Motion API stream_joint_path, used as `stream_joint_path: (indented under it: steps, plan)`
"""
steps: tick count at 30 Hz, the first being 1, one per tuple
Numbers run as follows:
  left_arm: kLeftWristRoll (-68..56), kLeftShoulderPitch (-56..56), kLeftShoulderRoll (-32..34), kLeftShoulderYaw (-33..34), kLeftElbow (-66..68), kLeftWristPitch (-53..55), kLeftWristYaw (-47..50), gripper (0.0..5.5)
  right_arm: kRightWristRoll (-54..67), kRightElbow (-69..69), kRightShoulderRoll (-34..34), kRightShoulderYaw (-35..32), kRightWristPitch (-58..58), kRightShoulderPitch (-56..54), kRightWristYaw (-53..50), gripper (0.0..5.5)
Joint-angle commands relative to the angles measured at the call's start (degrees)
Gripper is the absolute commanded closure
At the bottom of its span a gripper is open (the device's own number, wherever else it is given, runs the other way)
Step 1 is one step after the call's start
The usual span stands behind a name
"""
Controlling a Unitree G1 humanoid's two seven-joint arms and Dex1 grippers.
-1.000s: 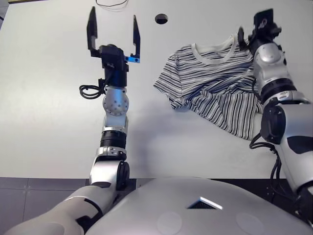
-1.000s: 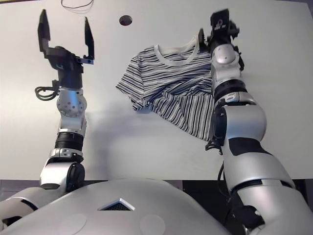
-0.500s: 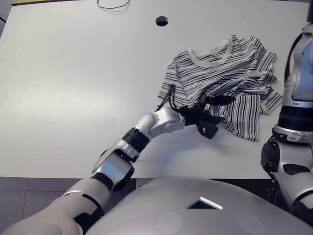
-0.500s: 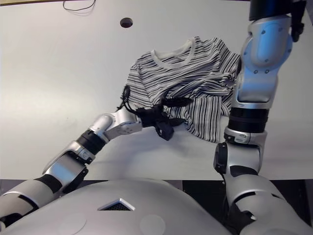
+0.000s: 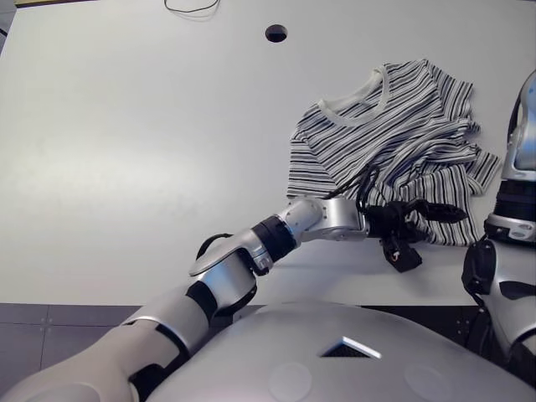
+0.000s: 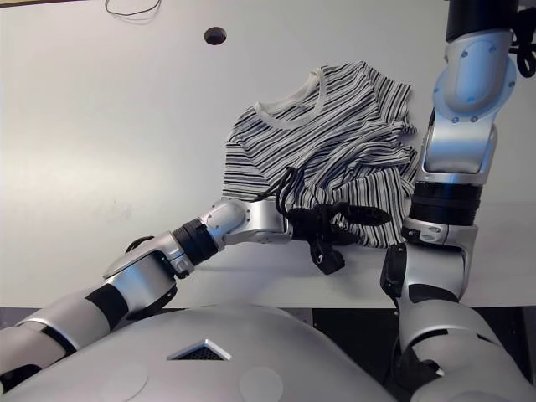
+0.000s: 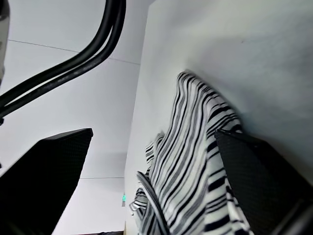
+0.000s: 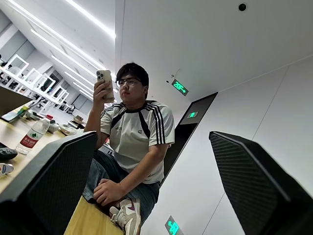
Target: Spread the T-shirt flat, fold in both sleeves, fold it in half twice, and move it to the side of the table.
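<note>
- The striped T-shirt lies on the right part of the white bench. It is bunched up, not flat, with folds across its middle and its near part.
- Its white neck band is on the side away from the robot.
- The left end effector is at the near edge of the T-shirt, close to the front edge of the bench. Its two black fingers are spread wide. Striped cloth shows between them, and they are not pinching it.
- The left arm lies low across the bench, from the left over to the T-shirt.
- The right arm stands tall just beside the right side of the T-shirt.
- The right end effector points up, away from the bench. It is wide open and holds nothing.
- A small dark round hole is in the bench, off the far left corner of the T-shirt.
- A thin black cable lies at the far edge of the bench.
</note>
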Motion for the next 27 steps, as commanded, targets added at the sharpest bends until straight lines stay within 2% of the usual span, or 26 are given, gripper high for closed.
stream_joint_path:
  steps: [1, 3, 8, 12, 16, 21, 27]
  plan:
    - [-1.5, -1.9, 1.7, 1.0, -3.9, 0.7, -0.3, 0.86, -1.5, 2.9, -1.8, 0.3, -1.1, -1.9, -0.8, 1.29]
    - [-3.2, -1.8, 5.4, 3.5, -8.6, 0.5, -1.3, 0.86, -3.1, 4.9, -2.7, 0.9, -1.9, -2.0, -1.5, 1.29]
    - [-12.0, 3.7, 21.3, 16.2, -23.4, 1.2, -4.8, 0.86, -5.6, 7.3, -2.8, 3.0, -4.4, -0.1, -2.7, 1.29]
    - [-14.9, 6.8, 28.2, 21.6, -25.0, 3.0, -6.0, 0.86, -5.6, 7.6, -1.9, 3.9, -4.7, 0.1, -3.1, 1.29]
    - [-13.0, 2.2, 27.2, 20.7, -10.8, 4.3, -3.4, 0.86, -5.8, 7.5, -0.8, 5.3, -5.2, 0.7, -3.4, 1.29]
    - [-11.7, -4.0, 22.5, 15.7, 7.8, 0.4, -2.5, 0.86, -5.9, 7.1, -0.6, 6.4, -5.7, 1.1, -3.1, 1.29]
    - [-7.6, -13.1, 25.6, 10.2, 24.6, -2.6, -2.6, 0.86, -6.4, 2.5, -1.0, 7.1, -5.0, 3.2, -1.6, 1.29]
